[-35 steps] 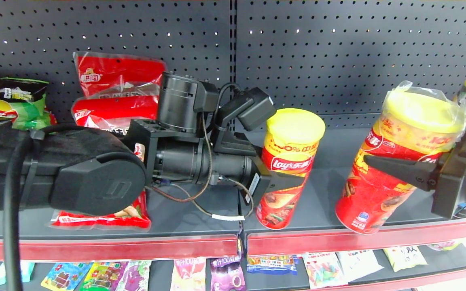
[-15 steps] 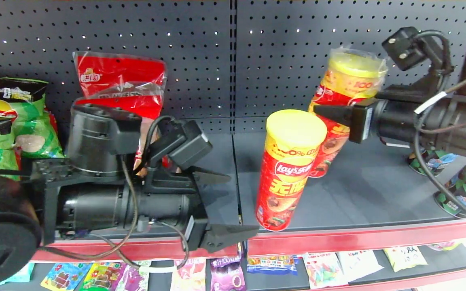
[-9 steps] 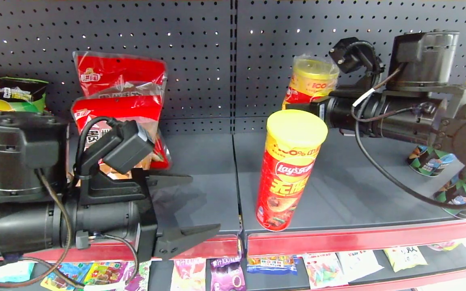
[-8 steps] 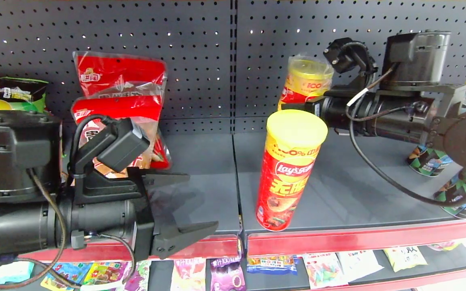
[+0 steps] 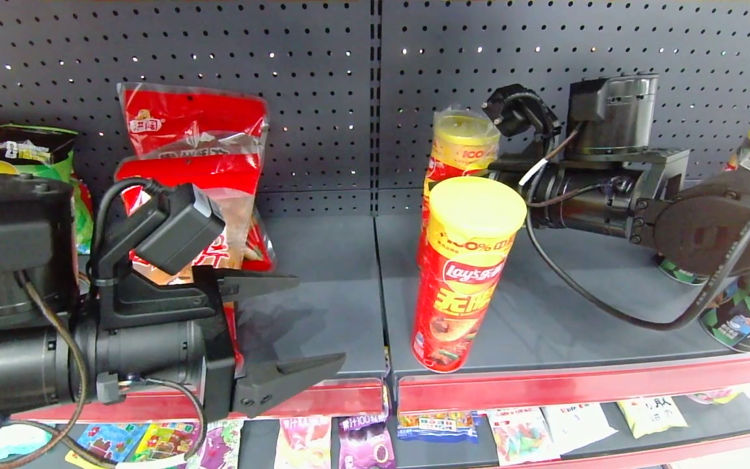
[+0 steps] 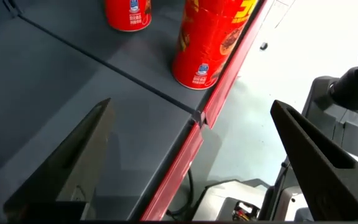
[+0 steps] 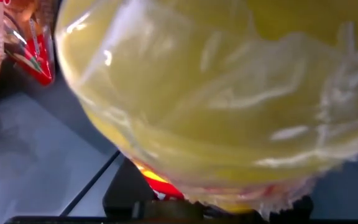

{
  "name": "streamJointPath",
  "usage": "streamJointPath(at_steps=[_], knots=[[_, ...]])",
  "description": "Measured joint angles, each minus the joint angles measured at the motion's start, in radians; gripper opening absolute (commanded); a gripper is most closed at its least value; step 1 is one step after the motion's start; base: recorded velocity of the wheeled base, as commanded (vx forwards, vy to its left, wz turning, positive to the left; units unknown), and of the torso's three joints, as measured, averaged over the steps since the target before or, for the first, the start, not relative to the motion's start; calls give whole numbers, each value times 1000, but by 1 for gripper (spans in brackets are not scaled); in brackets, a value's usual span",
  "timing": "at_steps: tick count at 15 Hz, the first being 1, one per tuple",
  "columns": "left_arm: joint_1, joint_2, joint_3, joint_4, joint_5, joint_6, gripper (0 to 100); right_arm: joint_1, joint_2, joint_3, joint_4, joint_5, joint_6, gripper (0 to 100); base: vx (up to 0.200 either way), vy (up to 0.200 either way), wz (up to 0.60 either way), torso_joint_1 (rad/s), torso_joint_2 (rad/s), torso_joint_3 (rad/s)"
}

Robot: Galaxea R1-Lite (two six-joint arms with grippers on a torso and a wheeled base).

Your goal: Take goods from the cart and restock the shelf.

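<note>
Right gripper (image 5: 465,170) clenched on wrapped chip can (image 5: 463,133), upright behind front chip can (image 5: 463,280), likely starting a row; left gripper (image 5: 319,319) spread empty at shelf (image 5: 531,384) front edge.

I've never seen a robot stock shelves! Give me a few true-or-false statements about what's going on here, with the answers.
1. The left gripper is open and holds nothing. True.
2. The right gripper is shut on the rear can, behind the front can. True.
3. The front can lies on its side. False: it stands upright near the front edge of the shelf.
4. The red bags sit to the right of both cans. False: they are on the robot's left, leaning against the pegboard.
</note>
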Motion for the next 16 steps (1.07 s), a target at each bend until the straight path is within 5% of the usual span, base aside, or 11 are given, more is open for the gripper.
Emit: streamJointPath(at_steps=[1, 2, 16], knots=[[0, 0, 0, 0, 0, 0, 100, 0, 0, 4, 0, -1, 0, 0, 0, 0, 0, 0, 0, 0], [0, 1, -1, 0, 0, 0, 100, 0, 0, 9, 0, -4, 1, 100, 0, 0, 0, 0, 0, 0], [-1, 13, 0, -1, 24, 5, 100, 7, -207, 257, 6, -21, 40, 100, 0, 0, 0, 0, 0, 0]])
